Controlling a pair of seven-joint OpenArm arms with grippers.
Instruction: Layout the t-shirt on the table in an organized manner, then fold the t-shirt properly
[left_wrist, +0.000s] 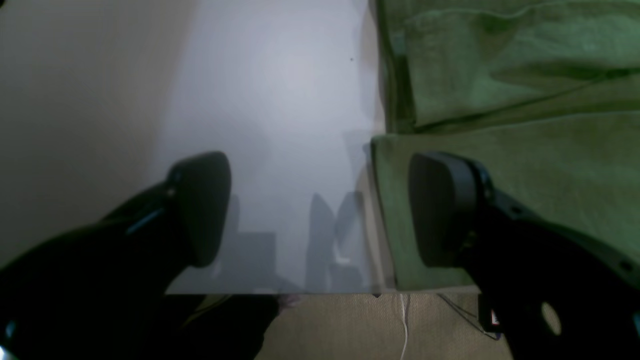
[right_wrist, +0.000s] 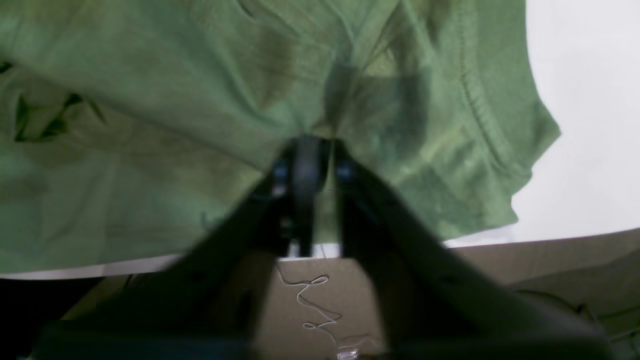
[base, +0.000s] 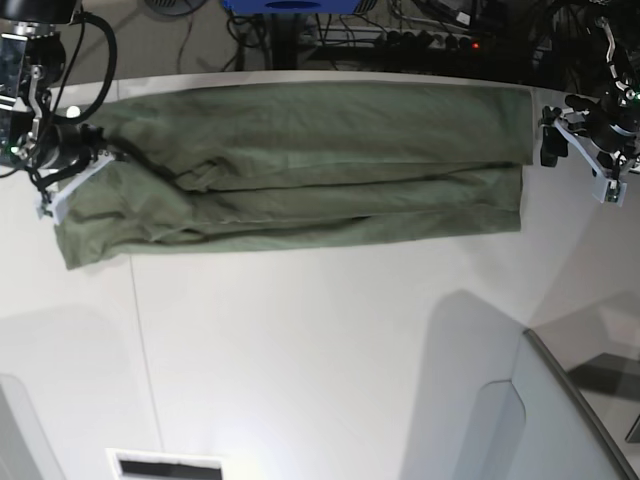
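The olive-green t-shirt (base: 300, 170) lies stretched in a long folded band across the far part of the white table (base: 300, 330). My right gripper (right_wrist: 312, 150), at the left in the base view (base: 85, 160), is shut on a pinch of the t-shirt (right_wrist: 200, 100) near its hemmed end. My left gripper (left_wrist: 320, 210), at the right in the base view (base: 560, 140), is open and empty. One of its fingers (left_wrist: 445, 210) hangs over the t-shirt's edge (left_wrist: 525, 160); the other is over bare table (left_wrist: 280, 100).
A grey raised panel (base: 570, 420) stands at the near right. The table's curved far edge runs just behind the shirt, with cables on the floor (right_wrist: 310, 300) beyond it. A dark slot (base: 165, 465) sits at the near edge.
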